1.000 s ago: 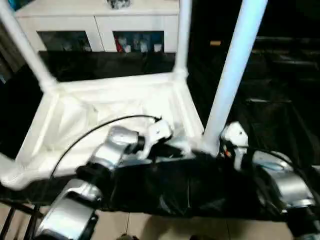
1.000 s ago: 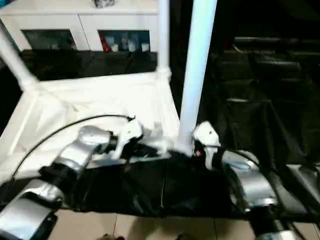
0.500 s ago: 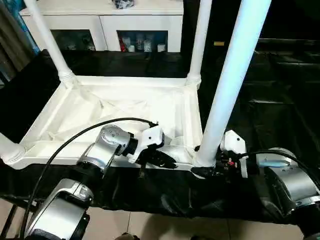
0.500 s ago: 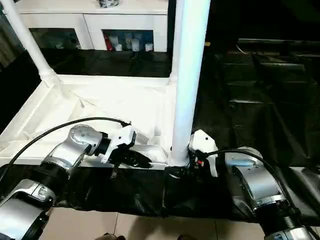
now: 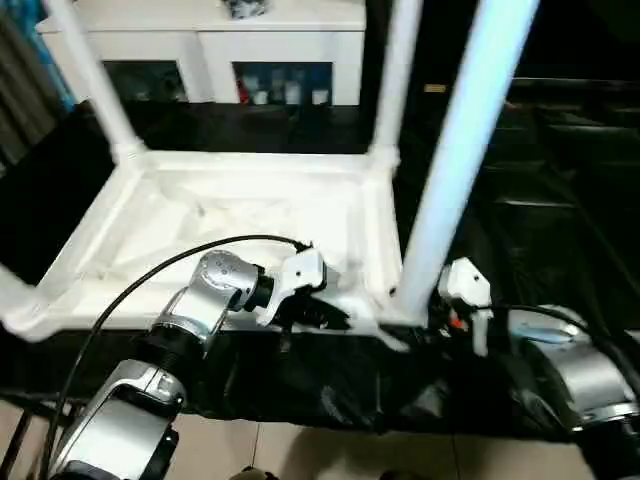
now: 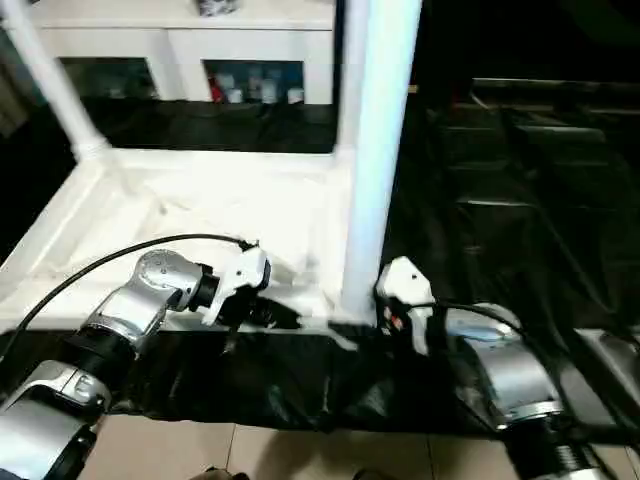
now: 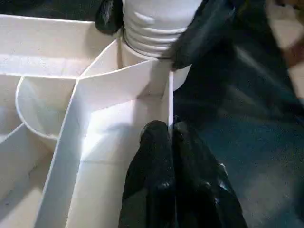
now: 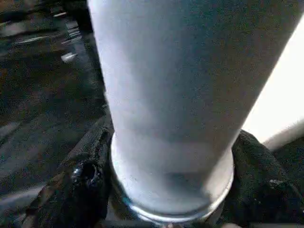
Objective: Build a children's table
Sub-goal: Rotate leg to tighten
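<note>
Nearest the robot, the left claw (image 7: 172, 142) has its two black fingers pressed together on the thin upright rim of the white plastic children's table (image 5: 240, 215), which lies upside down on the black-draped tabletop (image 5: 560, 230). From the head views it is the near edge that is pinched, just beside the near right corner socket.

Just beside the left claw, towards the robot's right, the right claw (image 8: 168, 190) sits at the foot of the long white tubular leg (image 5: 455, 170) standing in that socket. Its black fingers (image 8: 83, 180) lie on either side of the leg's base collar, against or just clear of it. Whether they are clamped cannot be told; contact pressure is not verifiable.

Beyond both claws, the ribbed underside of the top faces up. Two further white legs stand in the far corner sockets (image 5: 385, 158), and a fourth socket shows at the near left corner. Farthest off stands a white cabinet with glass doors (image 5: 215, 60).

Handling assessment: the table appears light, stiff and hollow, with smooth surfaces likely to slip under torque. The rim is thin; pinch it close to a rib or corner for support. Take the leg low, near the collar, since a high hold would likely lever the tall tube sideways in its socket.
</note>
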{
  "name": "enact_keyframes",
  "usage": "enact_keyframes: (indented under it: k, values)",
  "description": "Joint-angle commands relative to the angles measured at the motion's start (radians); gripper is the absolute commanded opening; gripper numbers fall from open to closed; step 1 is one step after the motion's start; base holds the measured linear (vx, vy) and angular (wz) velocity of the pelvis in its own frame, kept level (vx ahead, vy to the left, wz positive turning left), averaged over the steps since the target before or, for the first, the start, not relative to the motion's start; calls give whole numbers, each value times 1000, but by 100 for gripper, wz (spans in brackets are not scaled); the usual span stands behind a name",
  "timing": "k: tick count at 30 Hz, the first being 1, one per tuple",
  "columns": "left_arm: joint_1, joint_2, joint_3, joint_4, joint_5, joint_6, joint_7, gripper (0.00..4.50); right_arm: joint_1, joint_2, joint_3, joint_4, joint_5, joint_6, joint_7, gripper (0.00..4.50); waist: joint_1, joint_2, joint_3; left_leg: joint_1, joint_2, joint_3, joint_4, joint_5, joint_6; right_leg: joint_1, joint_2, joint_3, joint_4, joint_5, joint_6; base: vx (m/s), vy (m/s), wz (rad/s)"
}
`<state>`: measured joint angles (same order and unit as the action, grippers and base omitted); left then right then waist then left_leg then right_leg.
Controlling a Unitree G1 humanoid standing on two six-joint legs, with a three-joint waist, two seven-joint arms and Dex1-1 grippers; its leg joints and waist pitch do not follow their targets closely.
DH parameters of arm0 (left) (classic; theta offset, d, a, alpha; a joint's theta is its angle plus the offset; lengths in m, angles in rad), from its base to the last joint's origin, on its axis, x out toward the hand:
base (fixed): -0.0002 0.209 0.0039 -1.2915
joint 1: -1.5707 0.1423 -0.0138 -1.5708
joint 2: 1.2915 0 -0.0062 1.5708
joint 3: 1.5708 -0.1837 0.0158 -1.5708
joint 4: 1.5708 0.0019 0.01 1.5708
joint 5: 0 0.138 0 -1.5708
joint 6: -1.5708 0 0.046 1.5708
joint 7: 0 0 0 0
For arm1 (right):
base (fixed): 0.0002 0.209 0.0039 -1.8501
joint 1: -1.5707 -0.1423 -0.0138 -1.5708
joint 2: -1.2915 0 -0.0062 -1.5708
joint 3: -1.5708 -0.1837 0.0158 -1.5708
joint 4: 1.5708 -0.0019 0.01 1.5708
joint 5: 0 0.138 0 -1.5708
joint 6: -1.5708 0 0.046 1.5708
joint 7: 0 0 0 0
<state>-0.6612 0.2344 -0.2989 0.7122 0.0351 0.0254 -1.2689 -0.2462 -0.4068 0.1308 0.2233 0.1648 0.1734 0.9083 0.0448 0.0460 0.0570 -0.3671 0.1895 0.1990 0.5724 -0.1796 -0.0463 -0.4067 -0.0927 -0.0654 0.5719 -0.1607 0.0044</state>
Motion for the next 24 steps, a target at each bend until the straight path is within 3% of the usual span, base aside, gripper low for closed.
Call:
enact_keyframes:
  k: [1,4,8,12,14,16,19,24]
  values:
    - [-19,-74,-16,-11,-5,21,61,0,-15,66,5,64,-44,37,-155,274,-3,-14,-50,10,37,-21,-73,-310,30,40,-53,37,-82,-417,-199,0,0,0]
    - [-31,-134,-12,12,22,49,186,0,-28,148,-26,97,-66,58,-313,274,-15,-16,-52,9,36,-24,-73,-318,21,41,-52,35,-83,-418,-192,0,0,0]
    - [-39,-183,-6,33,33,60,276,0,-40,214,-35,121,-84,61,-415,274,-14,-14,-56,9,34,-21,-70,-291,37,43,-49,37,-80,-354,-203,0,0,0]
    - [-33,-230,-15,36,47,61,333,0,-71,298,-42,168,-98,8,-520,274,-16,-9,-56,8,33,-20,-70,-292,38,42,-51,36,-82,-357,-200,0,0,0]
    - [-29,-240,-17,32,54,61,347,0,-83,327,-54,177,-89,6,-542,344,-18,-9,-56,9,33,-21,-71,-304,36,41,-51,36,-84,-370,-195,0,0,0]
    - [-24,-240,-20,26,60,54,344,0,-92,338,-56,176,-83,7,-538,346,-18,-7,-55,10,34,-22,-73,-317,36,41,-50,36,-84,-377,-191,0,0,0]
    - [-24,-230,-19,22,56,46,335,0,-91,328,-48,163,-89,-4,-523,385,-16,-8,-56,9,35,-22,-74,-309,37,42,-50,38,-81,-344,-196,0,0,0]
    - [-24,-188,-6,9,30,-4,273,0,-71,256,-27,103,-76,-25,-397,385,-12,-13,-60,3,33,-18,-66,-242,71,49,-52,39,-72,-268,-214,0,0,0]
